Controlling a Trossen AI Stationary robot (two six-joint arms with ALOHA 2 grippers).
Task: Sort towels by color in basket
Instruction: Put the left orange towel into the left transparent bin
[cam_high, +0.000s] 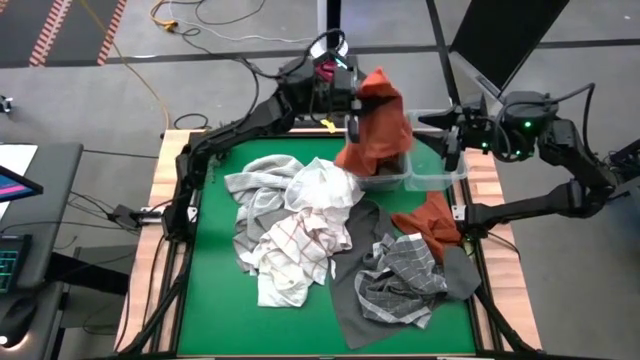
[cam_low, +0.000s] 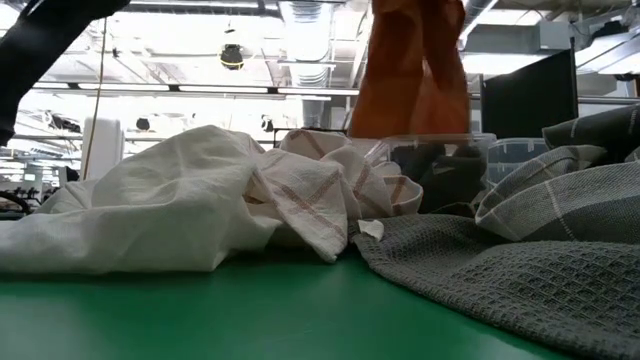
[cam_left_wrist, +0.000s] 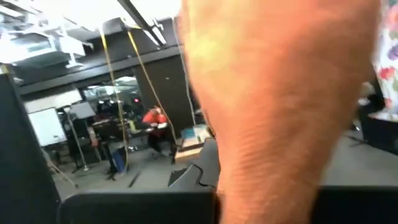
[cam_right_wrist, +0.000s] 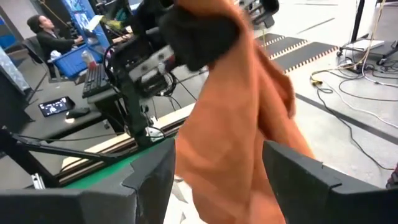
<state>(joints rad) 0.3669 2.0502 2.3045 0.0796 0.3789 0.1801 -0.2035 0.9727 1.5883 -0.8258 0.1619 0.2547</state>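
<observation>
Two robot arms work over a green tabletop (cam_high: 215, 300) heaped with towels. At its far edge stand clear plastic bins (cam_high: 436, 168) that serve as the sorting baskets; everything below is placed from them.

Progress looks early. The bin on the left holds something dark, seemingly a dark grey towel, and the one beside it looks empty. On the tabletop in front of the bins lies a pile of white towels (cam_high: 322, 187), including a white towel with red check lines (cam_high: 295, 245). Toward the right arm's side lie a second rust-orange towel (cam_high: 432, 222), a light grey checked towel (cam_high: 405, 272) and a dark grey towel (cam_high: 350, 300). These all appear unsorted.

The left gripper (cam_high: 352, 105) is raised above the left bin and clamped shut on a rust-orange towel (cam_high: 378, 130), which hangs down with its lower end over that bin's rim. It seems about to be dropped in.

The right gripper (cam_high: 452, 135) hovers just beside the bins on the right arm's side, jaws wide apart and empty, facing the hanging towel.
</observation>
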